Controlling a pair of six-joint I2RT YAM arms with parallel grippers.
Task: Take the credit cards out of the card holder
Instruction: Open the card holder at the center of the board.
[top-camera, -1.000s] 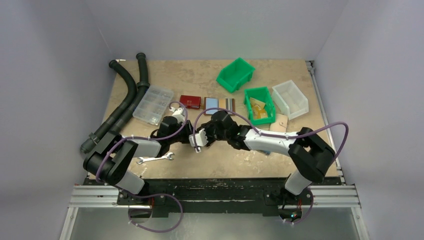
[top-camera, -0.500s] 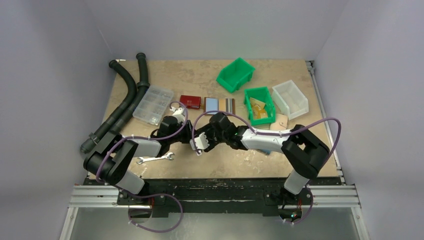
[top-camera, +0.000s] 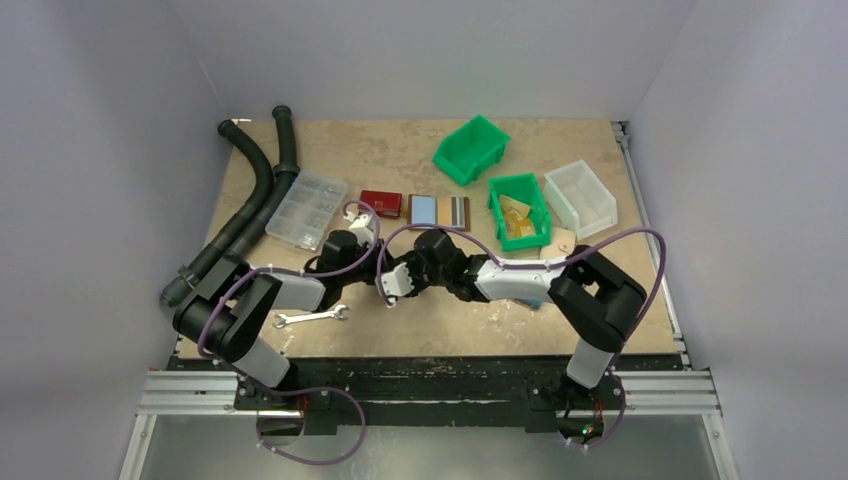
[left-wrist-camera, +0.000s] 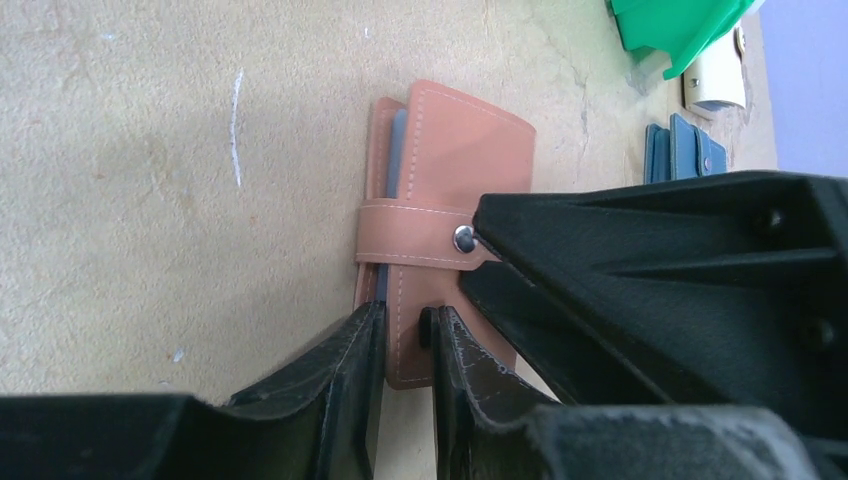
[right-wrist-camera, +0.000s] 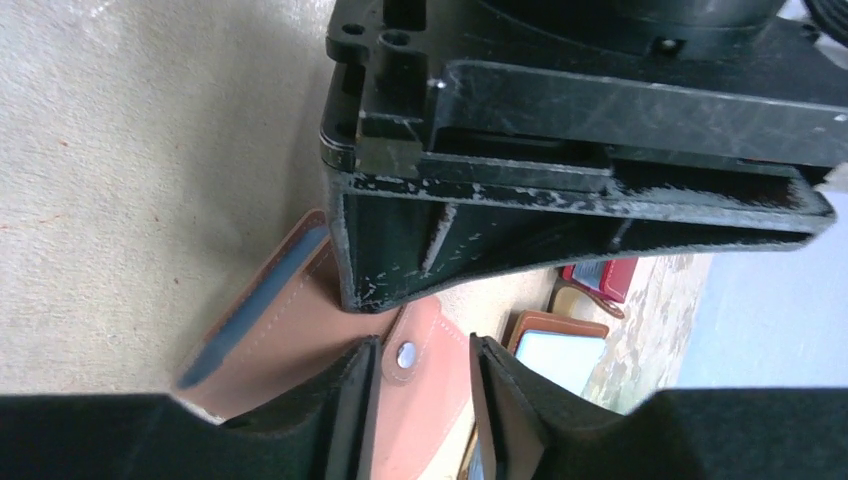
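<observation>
Left gripper (left-wrist-camera: 405, 345) clamps one end of the tan stitched leather card holder (left-wrist-camera: 470, 150), which lies left of desk centre, toward the near edge. Right gripper (right-wrist-camera: 420, 400) straddles its snap strap (left-wrist-camera: 410, 232); whether it is pinching, I cannot tell. A blue-grey credit card (left-wrist-camera: 393, 150) sits inside. Likely step: unsnapping, which calls for peeling the strap up.

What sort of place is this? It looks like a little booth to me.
Probably a robot test cell in a lab: plain grey walls box in one table, two arms sit on a metal rail, and the props are unrelated: green bins, black pipes, a wrench.
</observation>
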